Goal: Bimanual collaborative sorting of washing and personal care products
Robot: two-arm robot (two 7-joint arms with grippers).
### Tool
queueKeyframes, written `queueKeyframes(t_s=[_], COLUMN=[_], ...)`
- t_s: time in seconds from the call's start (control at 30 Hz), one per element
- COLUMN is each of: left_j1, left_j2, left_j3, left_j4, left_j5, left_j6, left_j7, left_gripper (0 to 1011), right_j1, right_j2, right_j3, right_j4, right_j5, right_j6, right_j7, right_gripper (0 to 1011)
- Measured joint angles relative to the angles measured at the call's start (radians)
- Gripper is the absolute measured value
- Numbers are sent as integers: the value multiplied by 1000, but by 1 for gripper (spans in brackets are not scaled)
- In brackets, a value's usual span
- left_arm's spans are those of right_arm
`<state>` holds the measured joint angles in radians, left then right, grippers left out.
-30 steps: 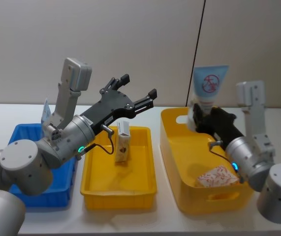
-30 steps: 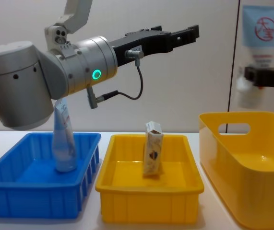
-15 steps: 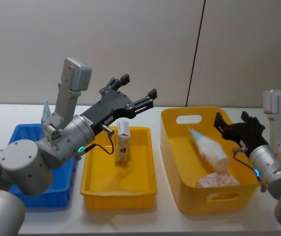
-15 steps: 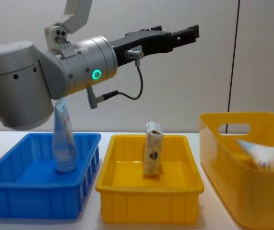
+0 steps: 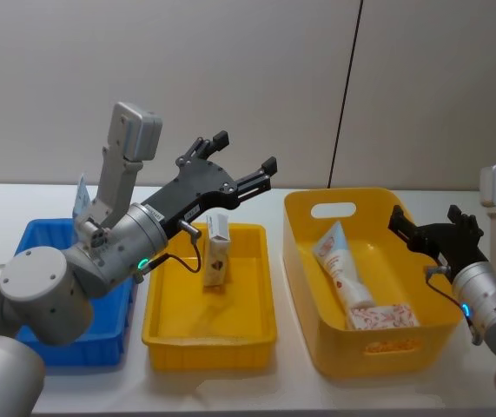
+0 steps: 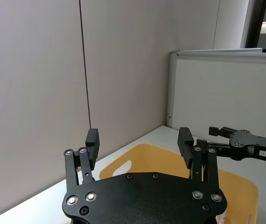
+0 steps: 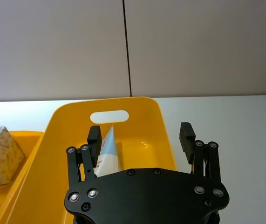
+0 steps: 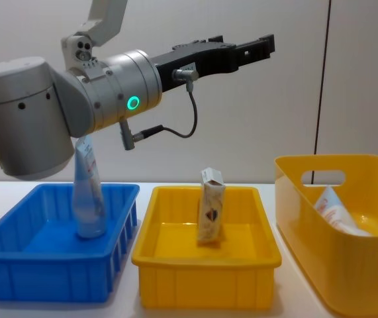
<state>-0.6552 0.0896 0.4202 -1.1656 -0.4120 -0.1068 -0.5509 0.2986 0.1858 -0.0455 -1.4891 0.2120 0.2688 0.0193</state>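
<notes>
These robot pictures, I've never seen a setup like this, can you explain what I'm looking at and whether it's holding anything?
It is a two-armed robot sorting toiletries into bins on a white table. Two pictures come from cameras on its head and chest; the other two sit on each wrist, looking past black fingers. The left gripper hangs open and empty above a yellow tray, where a cream carton stands upright. The right gripper is open and empty beside a deep yellow basket. In it lie a large squeeze tube and a small patterned carton. A bluish tube stands in the blue bin.
</notes>
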Motion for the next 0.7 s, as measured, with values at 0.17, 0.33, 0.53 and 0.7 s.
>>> queueKeyframes(t_s=[0.17, 0.33, 0.53, 0.7], left_j1=[0, 0, 0, 0], left_j2=[0, 0, 0, 0], left_j3=[0, 0, 0, 0], left_j4=[0, 0, 0, 0], left_j5=[0, 0, 0, 0], left_j6=[0, 0, 0, 0], left_j7=[0, 0, 0, 0], left_gripper=[1001, 1001, 1001, 1001], right_j1=[-2, -3, -4, -4], right_j2=[0, 1, 1, 1], right_j3=[4, 6, 8, 9], right_j4=[0, 0, 0, 0], right_j5=[0, 0, 0, 0], right_j6=[1, 3, 4, 4], right_j7=[-3, -5, -6, -7], right_gripper=[1002, 1002, 1002, 1002])
